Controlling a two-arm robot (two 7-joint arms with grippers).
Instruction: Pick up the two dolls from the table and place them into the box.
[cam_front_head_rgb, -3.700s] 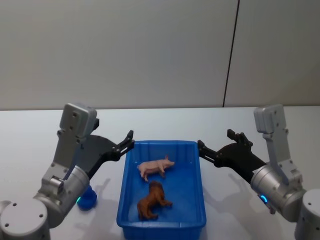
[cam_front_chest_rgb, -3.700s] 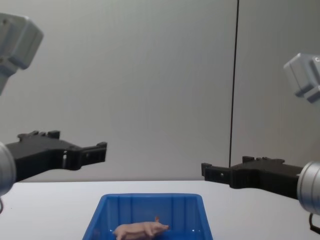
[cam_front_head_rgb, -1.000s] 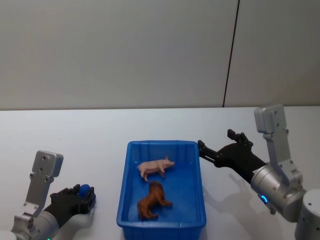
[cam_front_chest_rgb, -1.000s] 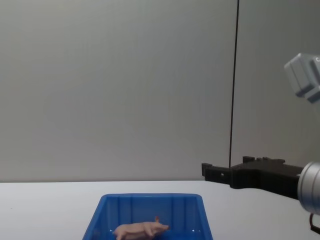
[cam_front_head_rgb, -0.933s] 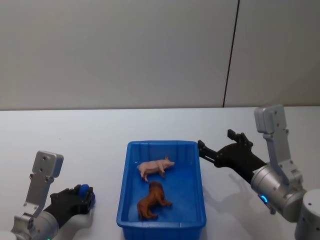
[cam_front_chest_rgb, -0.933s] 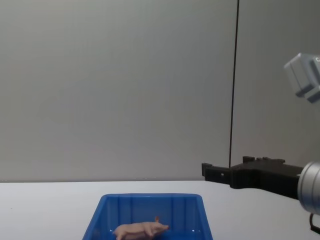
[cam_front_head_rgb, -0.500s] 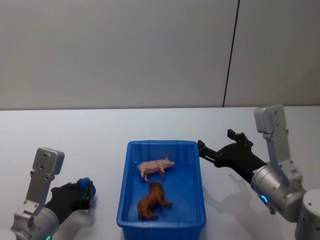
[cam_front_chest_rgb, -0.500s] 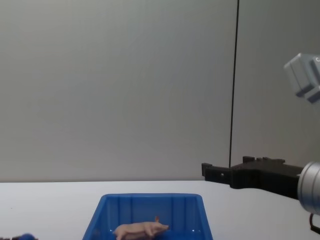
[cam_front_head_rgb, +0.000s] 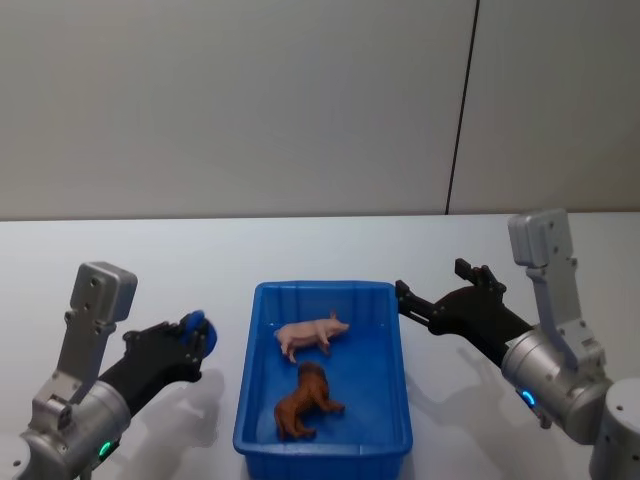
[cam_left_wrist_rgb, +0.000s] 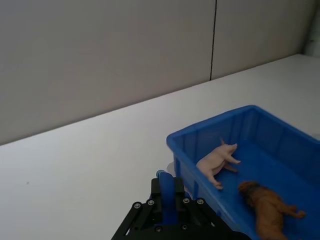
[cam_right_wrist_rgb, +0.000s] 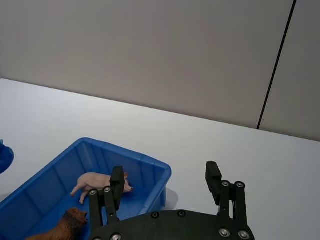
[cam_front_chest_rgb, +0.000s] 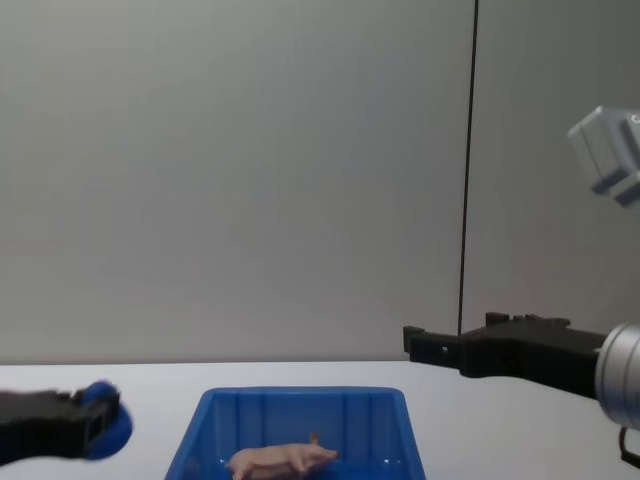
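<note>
Already, the pale pink plastic pig (cam_front_head_rgb: 312, 333) and brown shaggy-maned lion (cam_front_head_rgb: 308, 399) lay inside the bright blue plastic bin (cam_front_head_rgb: 256, 400) on the white desk (cam_front_head_rgb: 200, 260). The left pincer (cam_front_head_rgb: 190, 340) pinched a small blue object (cam_front_head_rgb: 194, 327) beside the bin; the right pincer (cam_front_head_rgb: 432, 296) hovered spread. A careless swing could knock the bin.

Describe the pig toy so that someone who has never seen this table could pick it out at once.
Start at the blue box in the middle of the white table. Two toy animals lie inside; the pig is in the half farther from the robot. It is pale pink and smooth, unlike the brown lion nearer the robot.
</note>
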